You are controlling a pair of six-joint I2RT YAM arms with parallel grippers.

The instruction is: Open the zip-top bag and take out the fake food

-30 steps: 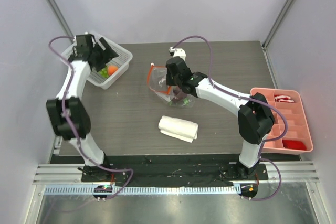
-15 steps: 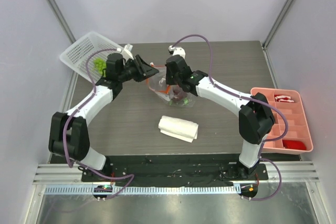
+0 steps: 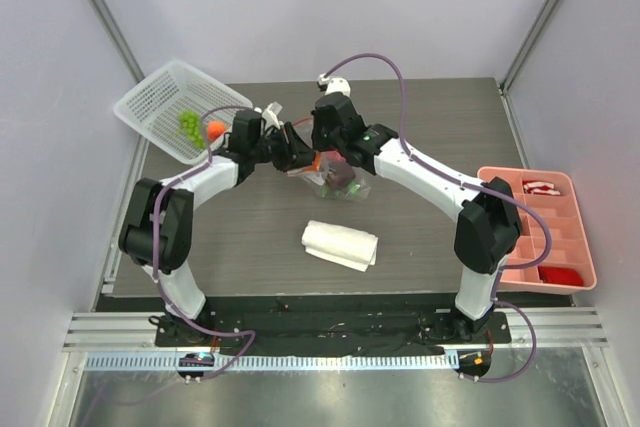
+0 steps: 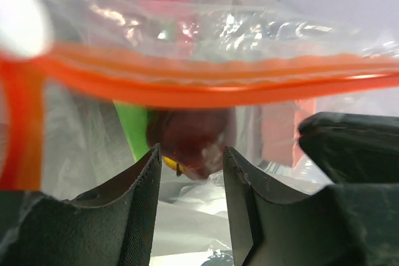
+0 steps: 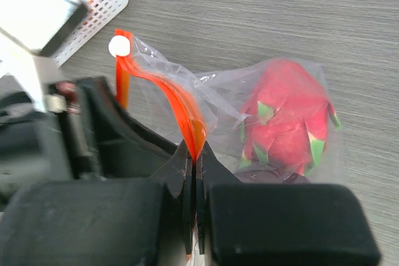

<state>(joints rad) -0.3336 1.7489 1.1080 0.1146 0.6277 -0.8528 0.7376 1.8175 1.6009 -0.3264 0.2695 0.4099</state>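
The zip-top bag (image 3: 340,182) lies mid-table, clear with an orange zipper strip (image 4: 218,82). My right gripper (image 5: 194,154) is shut on that strip and holds the mouth up. My left gripper (image 4: 190,154) is at the bag's mouth under the strip, jaws partly apart. A dark purple fruit (image 4: 190,135) sits right at its fingertips, beside a green leaf (image 4: 132,129). The red-pink dragon fruit (image 5: 283,116) is inside the bag. Green grapes (image 3: 188,124) and a small orange (image 3: 214,129) lie in the white basket (image 3: 150,97).
A folded white cloth (image 3: 340,244) lies in front of the bag. A pink divided tray (image 3: 580,247) with red items sits at the right edge. The white basket is at the back left corner. The two grippers (image 3: 305,152) are very close together.
My left arm has swung from the basket over to the bag's mouth, and its jaws have narrowed. The basket has shifted slightly. The right gripper has kept its hold on the strip.
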